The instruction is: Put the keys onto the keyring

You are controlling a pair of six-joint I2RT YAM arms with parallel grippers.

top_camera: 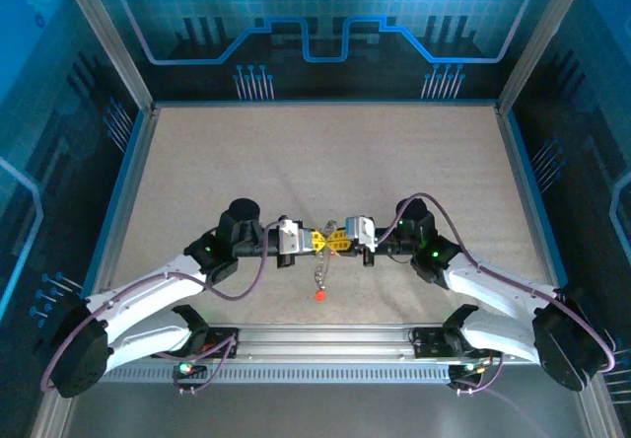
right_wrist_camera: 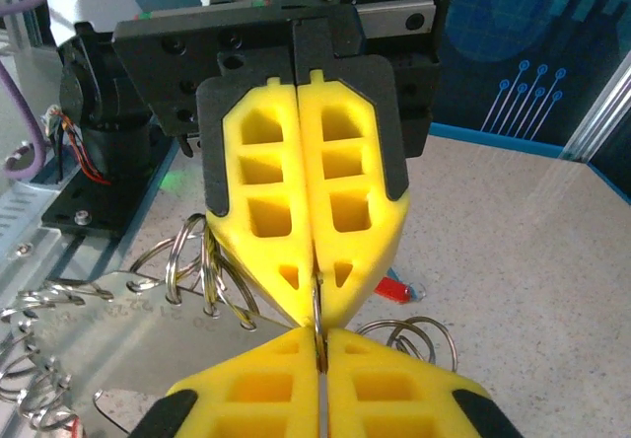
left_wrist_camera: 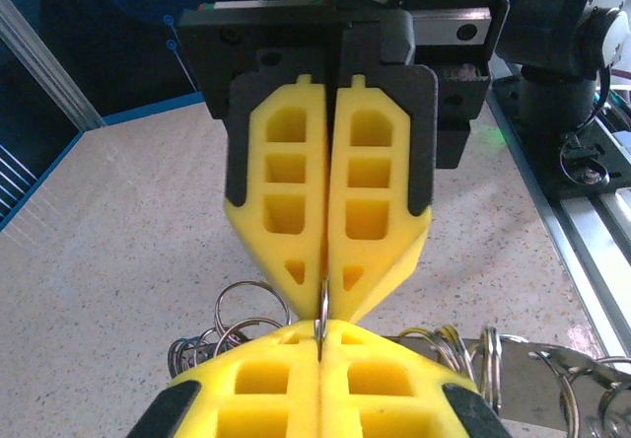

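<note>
Grey keyring [left_wrist_camera: 322, 312] pinched near front rail [top_camera: 325, 339], bare tabletop [top_camera: 325, 162] open beyond

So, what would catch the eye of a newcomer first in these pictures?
Two yellow-fingered grippers meet tip to tip over the near half of the table. The left gripper and the right gripper are both shut on the thin keyring, seen edge-on between them. A red key shows just nearer the bases, and small rings bunch beside the fingertips.
</note>
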